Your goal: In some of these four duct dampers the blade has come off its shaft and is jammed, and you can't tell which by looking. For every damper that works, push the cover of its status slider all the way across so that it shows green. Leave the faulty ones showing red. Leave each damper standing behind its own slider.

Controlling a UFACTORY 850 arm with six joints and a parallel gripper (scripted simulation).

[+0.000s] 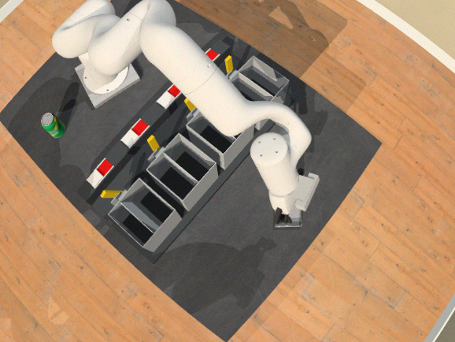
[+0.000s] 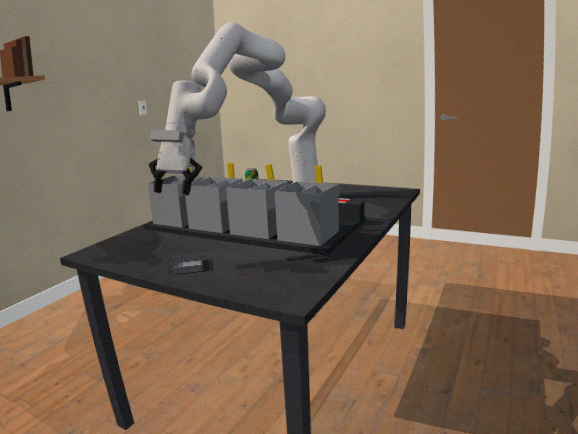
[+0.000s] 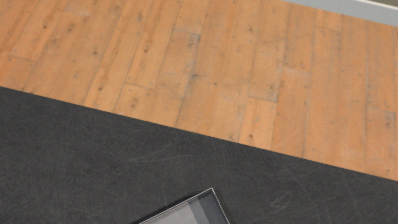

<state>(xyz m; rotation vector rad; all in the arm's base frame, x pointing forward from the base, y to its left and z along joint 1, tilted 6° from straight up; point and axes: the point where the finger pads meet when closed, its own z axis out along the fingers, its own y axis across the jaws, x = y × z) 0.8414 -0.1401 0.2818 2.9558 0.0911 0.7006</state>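
Four grey open-topped dampers [image 1: 143, 217] [image 1: 183, 171] [image 1: 218, 139] [image 1: 260, 80] stand in a row on a dark base, each with a yellow lever [image 1: 153, 143] on the side toward the sliders. In front of them lie four status sliders [image 1: 100, 172] [image 1: 135, 132] [image 1: 168, 95] [image 1: 212, 53]; all show red beside a white cover. My gripper [image 1: 287, 218] is open and empty. It hangs well above the table [image 2: 172, 182], on the far side of the dampers from the sliders, over a small grey tray [image 1: 290, 224].
The flat grey tray lies alone on the table [image 2: 187, 263]; its corner shows in the wrist view [image 3: 185, 210]. A green can [image 1: 53, 125] stands near the arm's base [image 1: 106, 79]. The table edge and wooden floor lie just beyond the tray.
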